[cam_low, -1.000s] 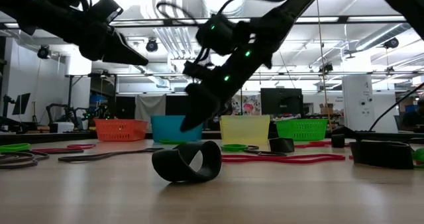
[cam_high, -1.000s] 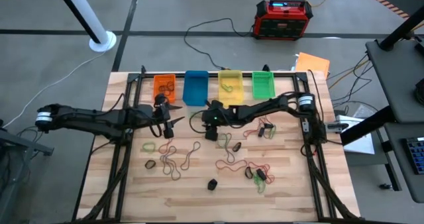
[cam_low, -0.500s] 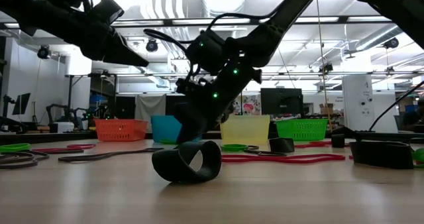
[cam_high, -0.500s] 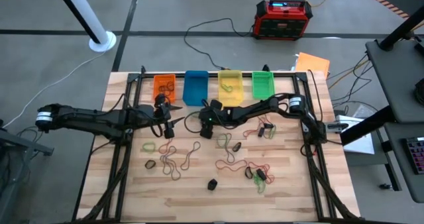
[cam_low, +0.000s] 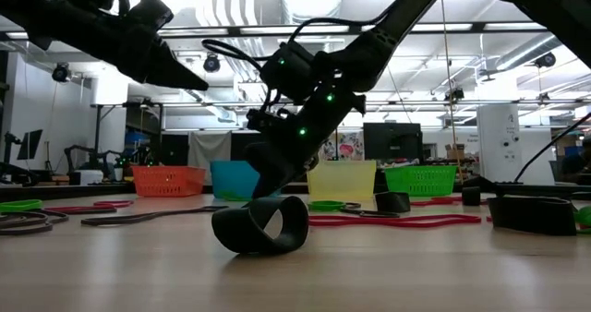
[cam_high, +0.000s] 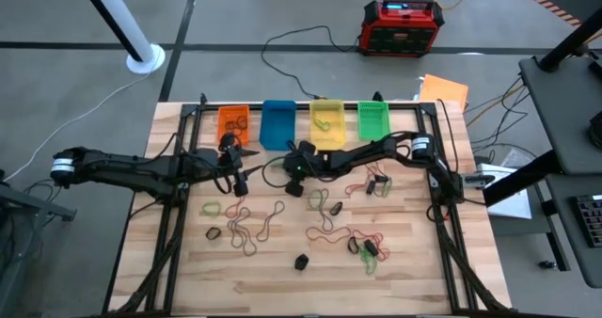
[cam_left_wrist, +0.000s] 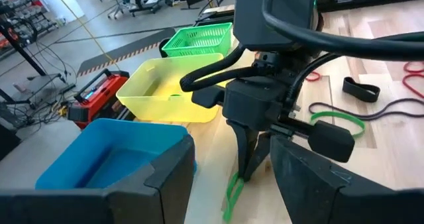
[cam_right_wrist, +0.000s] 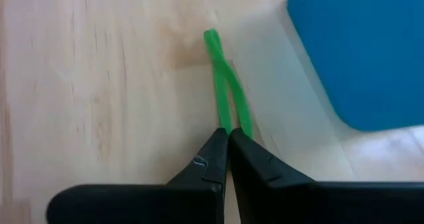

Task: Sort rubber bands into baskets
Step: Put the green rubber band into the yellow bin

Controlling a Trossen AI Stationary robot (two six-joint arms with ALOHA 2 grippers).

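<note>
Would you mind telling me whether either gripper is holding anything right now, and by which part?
The right gripper is shut on a green rubber band, pinching one end of the loop beside the blue basket. The left gripper holds nothing.

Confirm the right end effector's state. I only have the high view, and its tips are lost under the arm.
Observer: In the right wrist view, the right end effector is shut, pinching one end of a green rubber band.
Operator: Is the band off the table?
Observer: Its free end looks flat on the wooden table, right beside the blue basket.
Operator: Left arm?
Observer: In the low view, the left end effector hangs well above the table. In its wrist view the fingers are apart and hold nothing.
</note>
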